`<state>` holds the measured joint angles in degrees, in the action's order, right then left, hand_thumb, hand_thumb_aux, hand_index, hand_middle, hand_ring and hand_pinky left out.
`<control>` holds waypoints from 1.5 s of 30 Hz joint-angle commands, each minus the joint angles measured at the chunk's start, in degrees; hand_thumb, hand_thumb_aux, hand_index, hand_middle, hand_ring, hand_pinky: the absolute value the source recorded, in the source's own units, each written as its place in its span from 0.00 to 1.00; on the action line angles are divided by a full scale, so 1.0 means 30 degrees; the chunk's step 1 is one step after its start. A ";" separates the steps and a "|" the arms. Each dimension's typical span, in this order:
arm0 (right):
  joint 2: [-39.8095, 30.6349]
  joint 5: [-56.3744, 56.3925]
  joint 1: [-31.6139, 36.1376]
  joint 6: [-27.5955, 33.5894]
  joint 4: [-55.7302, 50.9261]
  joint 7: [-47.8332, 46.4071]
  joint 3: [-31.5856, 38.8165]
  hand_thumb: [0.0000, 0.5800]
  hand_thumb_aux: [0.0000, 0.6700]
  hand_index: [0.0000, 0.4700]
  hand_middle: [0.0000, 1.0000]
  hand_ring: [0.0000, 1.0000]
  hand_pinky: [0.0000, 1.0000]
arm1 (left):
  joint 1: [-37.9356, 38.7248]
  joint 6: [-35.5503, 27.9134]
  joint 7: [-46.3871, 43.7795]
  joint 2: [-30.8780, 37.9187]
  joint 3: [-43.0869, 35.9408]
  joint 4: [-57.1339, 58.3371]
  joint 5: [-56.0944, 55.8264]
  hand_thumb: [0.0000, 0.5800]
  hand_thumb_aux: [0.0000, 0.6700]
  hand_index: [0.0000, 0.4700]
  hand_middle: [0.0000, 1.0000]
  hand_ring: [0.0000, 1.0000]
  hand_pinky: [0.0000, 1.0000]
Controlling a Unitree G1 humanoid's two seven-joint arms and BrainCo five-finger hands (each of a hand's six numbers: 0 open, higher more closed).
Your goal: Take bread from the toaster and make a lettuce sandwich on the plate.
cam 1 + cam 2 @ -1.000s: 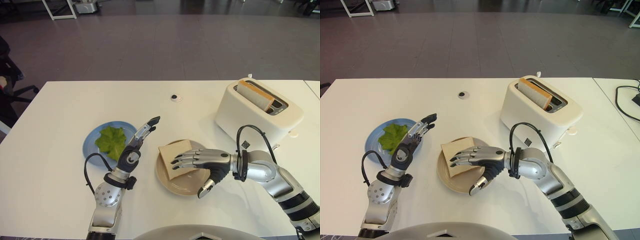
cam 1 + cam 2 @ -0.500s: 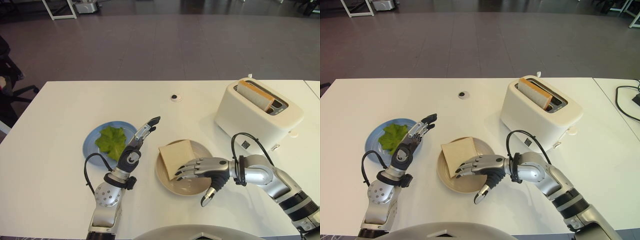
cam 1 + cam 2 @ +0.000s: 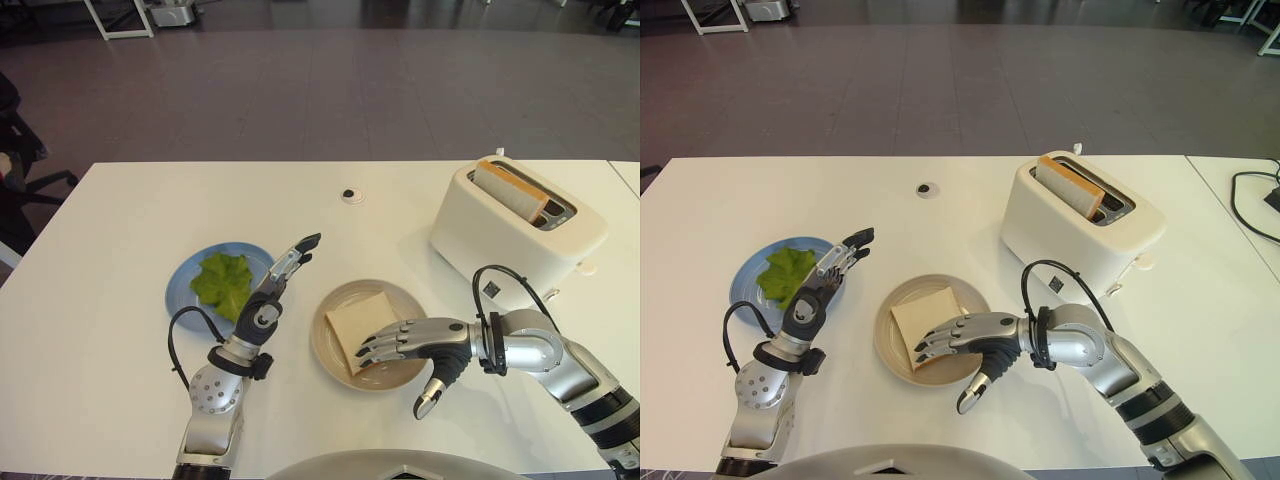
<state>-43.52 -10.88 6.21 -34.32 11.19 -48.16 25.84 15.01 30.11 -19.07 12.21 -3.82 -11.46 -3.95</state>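
Note:
A slice of bread (image 3: 363, 327) lies flat on the tan plate (image 3: 333, 303) at the table's middle. My right hand (image 3: 418, 344) hovers at the plate's near right rim, open, its fingertips touching or just over the slice's near edge. A second bread slice (image 3: 510, 189) stands in the white toaster (image 3: 514, 230) at the right. A green lettuce leaf (image 3: 223, 280) rests on a blue plate (image 3: 183, 277) at the left. My left hand (image 3: 277, 283) is open, raised between the blue plate and the tan plate, holding nothing.
A small round dark fitting (image 3: 349, 194) sits in the table's far middle. The hand's black cable (image 3: 497, 281) loops over my right wrist. The table's right edge meets a second table (image 3: 1240, 200) carrying a black cable.
The bread slice has settled flat on the tan plate. My right hand has drawn back toward the right and near side, its fingers still over the slice. The left hand has not moved.

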 commanded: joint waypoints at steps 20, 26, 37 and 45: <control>0.2872 0.2543 -0.1775 -0.0590 -0.3299 0.5626 -0.6718 0.00 0.00 0.00 0.00 0.00 0.00 | -0.4662 -0.3481 0.6804 1.0207 0.2173 0.8599 1.8346 0.00 0.00 0.00 0.00 0.00 0.00; 0.3442 0.2171 -0.1834 -0.1247 -0.4409 0.6013 -0.6407 0.00 0.00 0.00 0.00 0.00 0.00 | -0.6487 -0.3422 0.8962 1.0900 -0.0058 1.4058 1.8843 0.39 0.22 0.22 0.00 0.00 0.00; 0.3392 0.2301 -0.1472 -0.1718 -0.4715 0.5939 -0.6551 0.00 0.00 0.00 0.00 0.00 0.00 | -0.6548 -0.2907 0.9567 1.1151 -0.2368 1.4491 1.7575 1.00 1.00 1.00 0.00 0.00 0.00; 0.3486 0.2120 -0.1207 -0.1847 -0.4967 0.6255 -0.6733 0.00 0.00 0.00 0.00 0.00 0.00 | -0.5389 -0.3476 1.0591 1.2013 -0.1394 1.1753 1.6670 1.00 1.00 1.00 0.00 0.00 0.00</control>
<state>-33.30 -4.25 1.47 -39.81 -3.11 -29.66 6.21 -3.61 20.35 12.95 47.19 -8.69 26.06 46.44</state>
